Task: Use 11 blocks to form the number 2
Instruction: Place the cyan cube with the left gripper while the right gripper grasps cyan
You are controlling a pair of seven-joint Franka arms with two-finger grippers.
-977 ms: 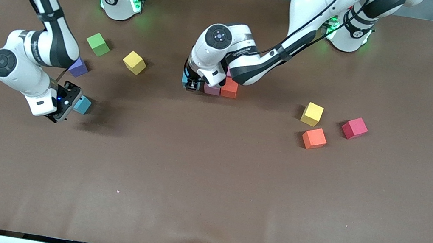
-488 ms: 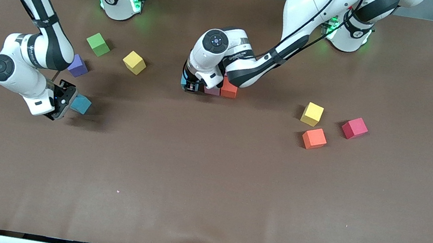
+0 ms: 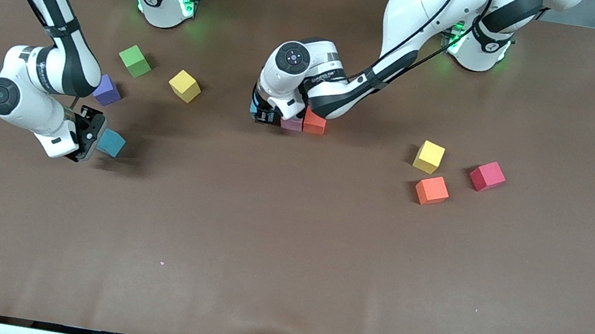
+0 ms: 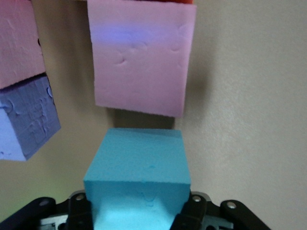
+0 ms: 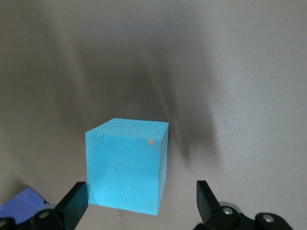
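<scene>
The left gripper [image 3: 263,117] gripped a blue block [image 4: 139,179] at the right-arm end of the pink-and-red row [image 3: 304,124] mid-table, while the right gripper [image 3: 85,134] hung wide open just beside another blue block [image 3: 111,143] resting on the table [image 3: 285,248].

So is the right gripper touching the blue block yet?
Apart. In the right wrist view the blue block sits clear of both open fingers of the right gripper.
</scene>
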